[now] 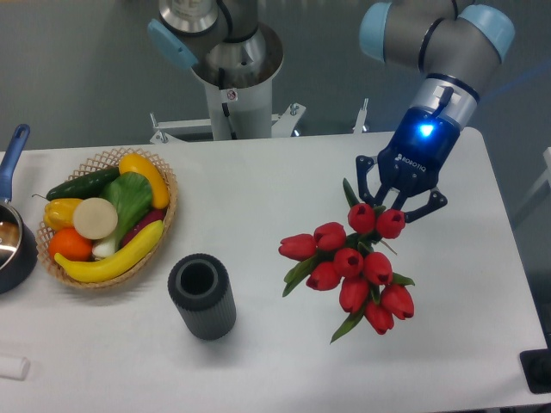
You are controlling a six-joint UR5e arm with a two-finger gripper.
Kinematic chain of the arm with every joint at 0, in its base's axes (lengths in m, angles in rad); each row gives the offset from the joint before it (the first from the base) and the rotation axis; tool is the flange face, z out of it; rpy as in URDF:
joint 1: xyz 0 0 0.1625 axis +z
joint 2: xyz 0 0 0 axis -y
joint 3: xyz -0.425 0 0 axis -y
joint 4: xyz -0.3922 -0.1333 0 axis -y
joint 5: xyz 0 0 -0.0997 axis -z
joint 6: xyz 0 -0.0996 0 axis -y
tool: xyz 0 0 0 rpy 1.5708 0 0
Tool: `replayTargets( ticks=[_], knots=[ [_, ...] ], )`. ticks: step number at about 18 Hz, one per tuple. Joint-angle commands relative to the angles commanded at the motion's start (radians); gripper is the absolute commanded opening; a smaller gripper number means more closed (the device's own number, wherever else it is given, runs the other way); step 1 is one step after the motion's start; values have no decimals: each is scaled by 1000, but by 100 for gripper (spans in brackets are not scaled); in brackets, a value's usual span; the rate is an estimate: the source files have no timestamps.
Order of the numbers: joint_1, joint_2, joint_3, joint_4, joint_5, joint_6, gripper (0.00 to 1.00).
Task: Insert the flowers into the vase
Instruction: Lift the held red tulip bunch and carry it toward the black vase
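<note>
Flowers (357,271) hang clenched in the tool (392,206), arm angled down from upper right.

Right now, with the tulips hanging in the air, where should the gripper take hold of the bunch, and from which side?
Nowhere: it already holds the bunch. The flowers hang in the air with the heads fanned toward the front, too wide and soft to pinch. The gripper is closed on the far end of the bunch, where the stems seem to gather; they are hidden beneath it.
</note>
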Motion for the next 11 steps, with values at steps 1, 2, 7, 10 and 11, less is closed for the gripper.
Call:
replayTargets(
  ticks=[1,2,7,10,11],
  knots=[
    [-3,0,-5,0,0,2,22],
    [-5,-2,-6,0,0,2,22],
    [-18,-8,-6,0,-2,5,22],
    [-37,-9,-2,8,-2,8,22],
    [-43,-9,-2,15,-2,8,22]
  ],
)
